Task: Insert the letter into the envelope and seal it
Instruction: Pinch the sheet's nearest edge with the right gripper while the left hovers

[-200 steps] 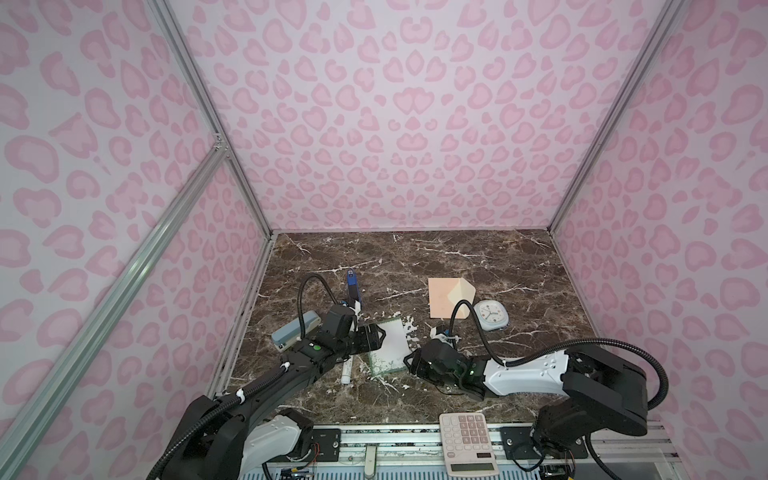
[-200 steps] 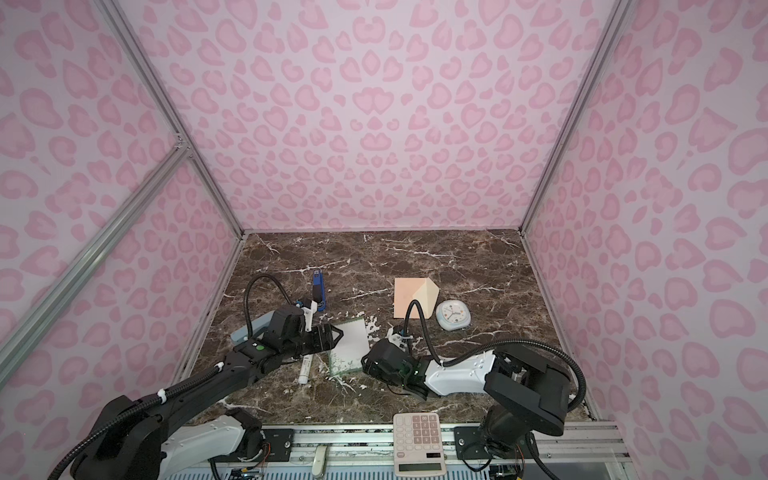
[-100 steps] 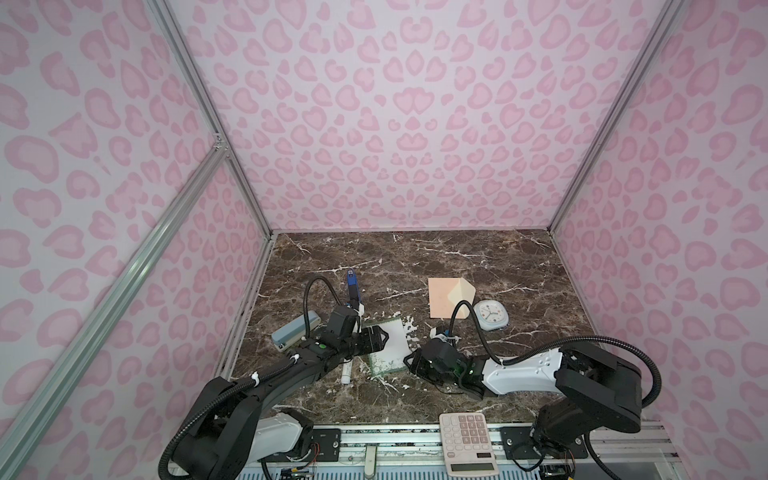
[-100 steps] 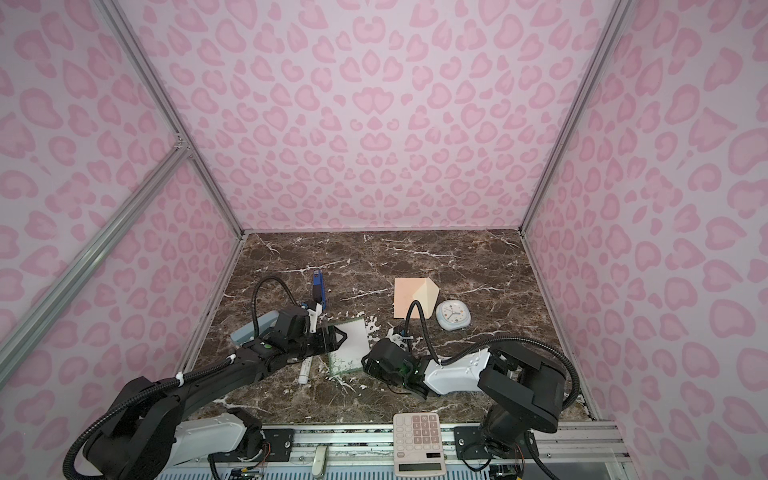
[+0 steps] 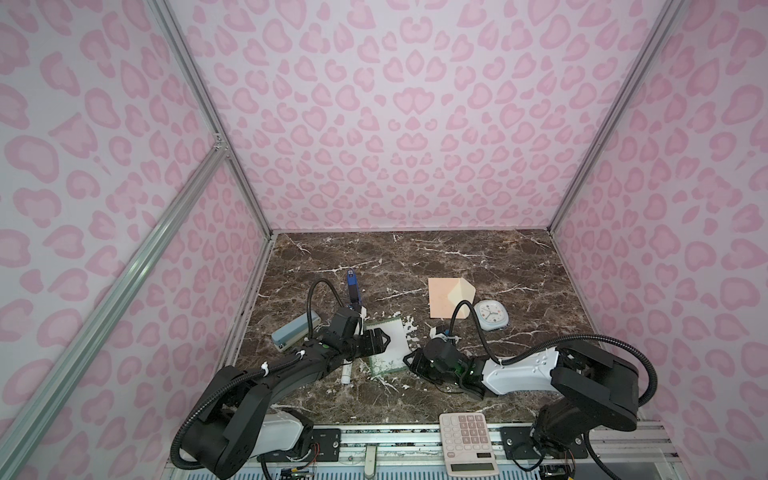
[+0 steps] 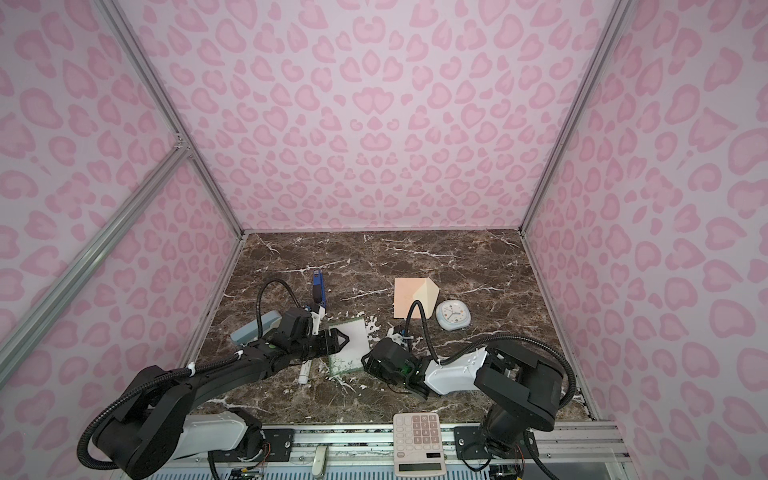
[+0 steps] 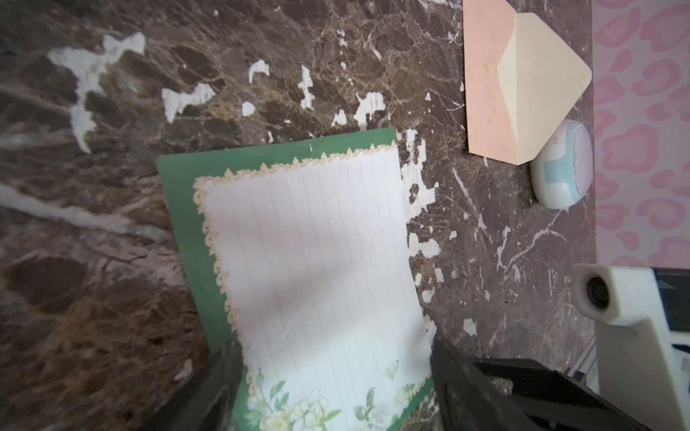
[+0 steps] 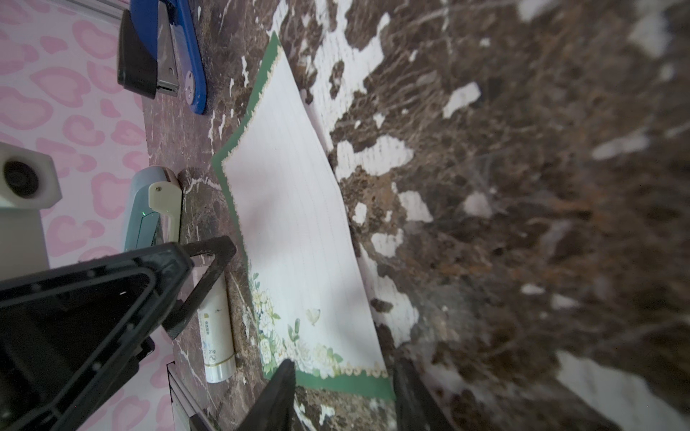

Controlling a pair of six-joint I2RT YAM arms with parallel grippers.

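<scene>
The letter (image 5: 390,345), a white lined sheet with a green flowered border, lies flat on the marble near the front, also clear in the left wrist view (image 7: 317,261) and the right wrist view (image 8: 298,224). My left gripper (image 5: 376,340) is open over the letter's left side, its fingers (image 7: 451,373) straddling the flowered end. My right gripper (image 5: 411,360) is low at the letter's near right corner, partly open, and the green edge lies between its fingers (image 8: 283,388). The peach envelope (image 5: 446,297) lies further back, its cream flap folded open (image 7: 537,82).
A blue stapler (image 5: 353,289), a grey-blue case (image 5: 296,331) and a white tube (image 5: 345,374) sit left of the letter. A round clock (image 5: 491,316) lies beside the envelope. A pink calculator (image 5: 467,438) rests on the front rail.
The right gripper's fingers have drawn somewhat closer together at the letter's edge. The left arm has shifted only slightly, and the letter stays in place.
</scene>
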